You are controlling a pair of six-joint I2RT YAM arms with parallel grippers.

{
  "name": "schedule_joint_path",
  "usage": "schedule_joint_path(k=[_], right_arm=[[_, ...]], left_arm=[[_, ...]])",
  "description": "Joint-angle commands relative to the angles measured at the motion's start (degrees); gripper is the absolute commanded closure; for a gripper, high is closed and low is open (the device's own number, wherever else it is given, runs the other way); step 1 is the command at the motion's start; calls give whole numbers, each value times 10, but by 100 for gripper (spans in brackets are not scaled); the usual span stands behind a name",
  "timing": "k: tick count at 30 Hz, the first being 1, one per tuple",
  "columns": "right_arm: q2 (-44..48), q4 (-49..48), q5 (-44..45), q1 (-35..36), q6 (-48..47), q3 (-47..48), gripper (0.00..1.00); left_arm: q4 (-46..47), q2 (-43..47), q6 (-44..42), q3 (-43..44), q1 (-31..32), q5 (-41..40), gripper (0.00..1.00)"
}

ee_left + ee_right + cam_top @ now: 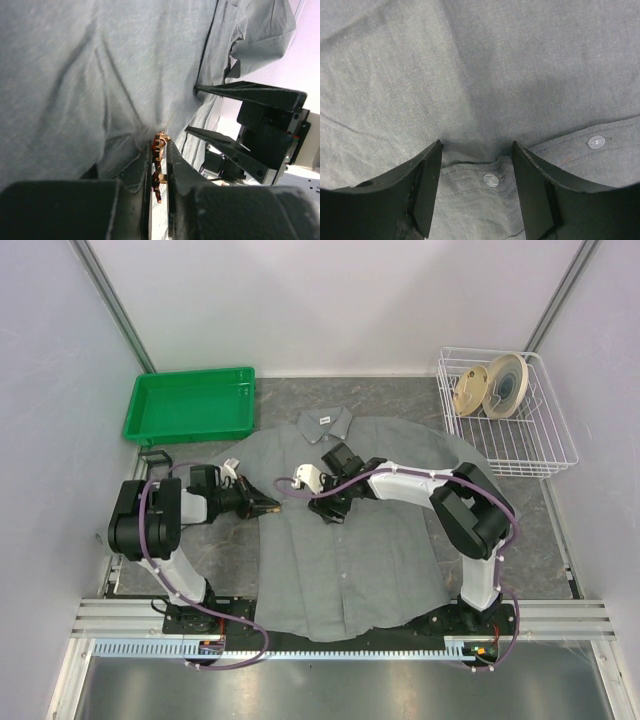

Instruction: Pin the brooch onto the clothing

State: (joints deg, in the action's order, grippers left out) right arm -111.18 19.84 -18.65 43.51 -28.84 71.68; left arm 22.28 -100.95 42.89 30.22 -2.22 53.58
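In left end effector [158,147], brooch [158,171] lengthwise, tip toward clothing [75,75]

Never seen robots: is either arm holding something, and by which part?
Left end effector pinches the brooch by its flat sides; right end effector, open on the shirt, holds nothing.
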Motion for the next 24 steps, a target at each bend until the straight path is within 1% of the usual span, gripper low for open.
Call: schedule_joint_path(k=[1,4,6,8,11,12,13,15,16,17,18,19,20,21,22,23,24], right_arm=[[39,34,-30,30,-5,-46,35],[56,49,-41,31,13,-50,35],[71,53,-41,31,22,-45,34],[76,52,-42,18,40,-17,34],[55,49,-28,-15,117,64,34],[41,47,-24,-24,162,86,35],[33,43,1,-34,188,125,35],[9,29,28,-40,237,161,35],[-2,29,40,-41,278,180,35],[-11,29,53,-40,308,212,37],[-30,29,56,-40,332,225,40],[-39,30,62,-40,388,249,41],[-49,37,107,-38,420,264,45],[-75,52,126,-33,439,281,48],[-90,70,137,-26,450,324,48],[-104,103,158,-21,471,344,48],[-127,115,184,-17,484,361,50]], left_arm=[[-22,52,-38,-21,-1,-15,98],[-28,79,-48,-28,0,-2,98],[-15,98,-49,-25,0,23,98],[-13,115,-60,-17,0,35,98],[-20,149,-86,-1,-1,33,98],[-19,154,-91,5,0,28,98],[-19,159,-98,18,0,26,98],[-22,159,-103,31,0,11,98],[-17,156,-104,40,0,6,98],[-16,153,-102,42,0,0,98],[-13,150,-100,44,0,-7,98],[-6,146,-98,47,0,-9,98],[-4,141,-99,47,0,-13,98],[-1,139,-100,46,0,-18,98],[-1,139,-105,46,0,-20,98],[-4,138,-109,46,0,-23,98],[-7,138,-113,46,-1,-29,98]])
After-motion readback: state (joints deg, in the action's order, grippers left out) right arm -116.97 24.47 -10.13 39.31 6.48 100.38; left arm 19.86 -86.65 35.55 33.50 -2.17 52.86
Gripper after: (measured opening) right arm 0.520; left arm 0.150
